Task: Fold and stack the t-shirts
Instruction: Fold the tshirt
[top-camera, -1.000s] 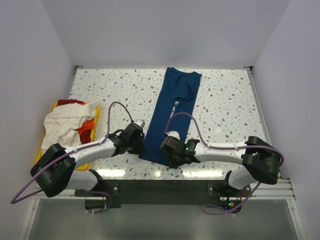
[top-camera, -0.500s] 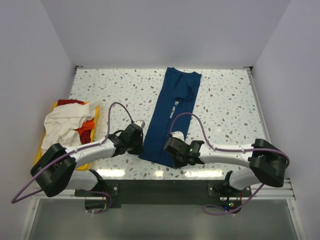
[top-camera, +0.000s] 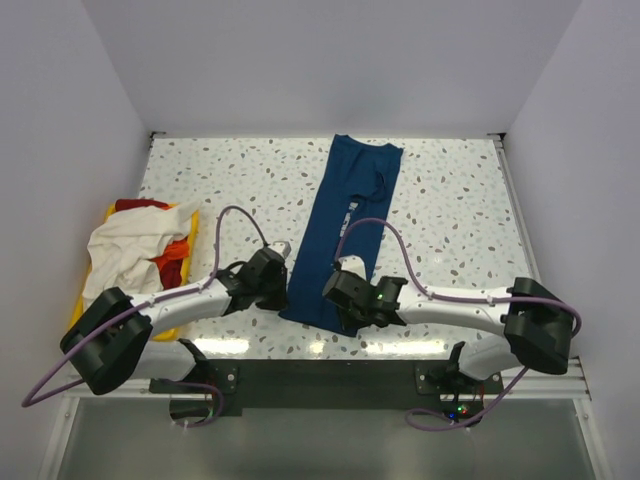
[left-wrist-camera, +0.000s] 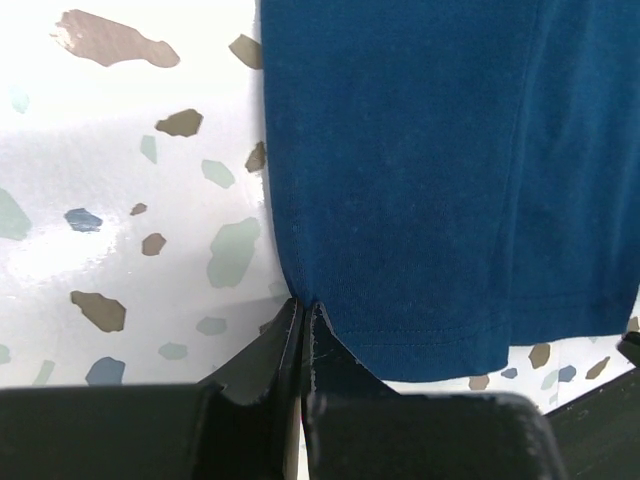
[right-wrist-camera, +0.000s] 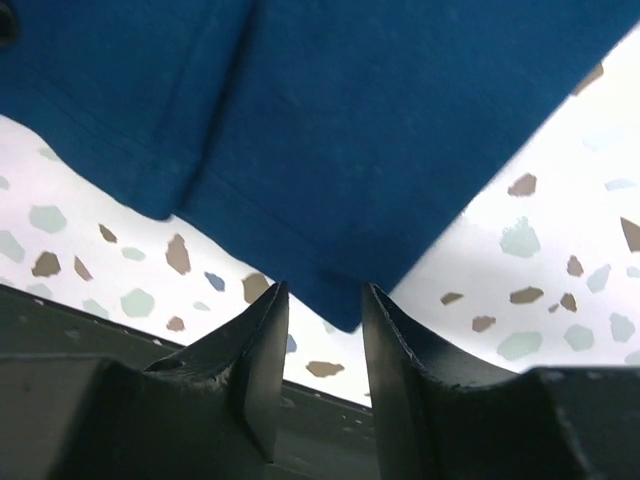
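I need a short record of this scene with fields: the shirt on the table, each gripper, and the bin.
table: navy t-shirt, folded into a long strip
left gripper: shut at the near hem corner
right gripper: open, other hem corner at its tips
yellow bin: cream t-shirt heaped over red cloth and orange cloth

I am looking at a dark blue shirt (top-camera: 350, 190) with a tiny white mark on it, and the table (top-camera: 450, 220) is showing white with grey, brown and pale green speckles. In the yellow bin (top-camera: 193, 228) I am seeing a cream-white shirt (top-camera: 118, 250), a red shirt (top-camera: 138, 205) and an orange shirt (top-camera: 175, 250). I am steering white and black arms (top-camera: 180, 298) with purple cables (top-camera: 238, 210).
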